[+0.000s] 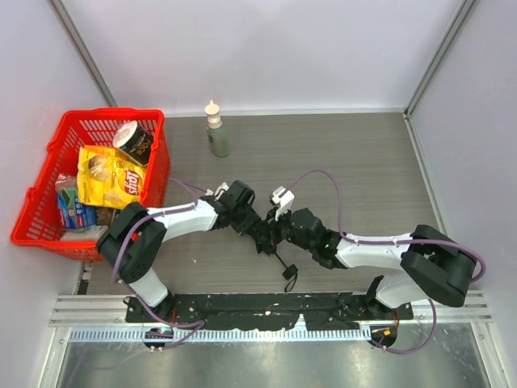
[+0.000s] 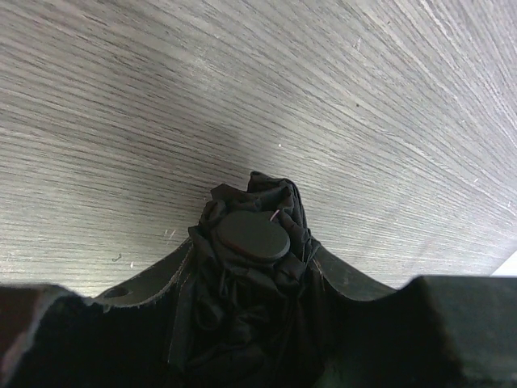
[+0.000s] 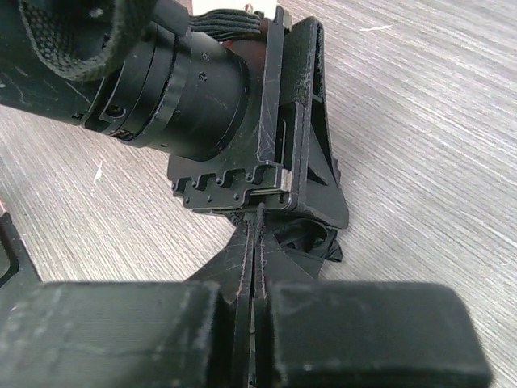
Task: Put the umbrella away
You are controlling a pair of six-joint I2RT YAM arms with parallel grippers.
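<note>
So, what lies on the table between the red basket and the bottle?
Nothing; the top view shows bare table between the basket and the bottle.

- Grey wood-grain tabletop (image 1: 355,162): matt, with fine streaks running along its length; it spans the enclosure from wall to wall.
- White panel walls (image 1: 266,48): plain, at the back and both sides, evenly lit with only soft shadows.
- Grey metal corner posts (image 1: 78,40): slim, at the back left and back right.
- Black mounting plate (image 1: 266,305): along the near edge.
- Ribbed silver rail (image 1: 266,334): just in front of the plate.
</note>
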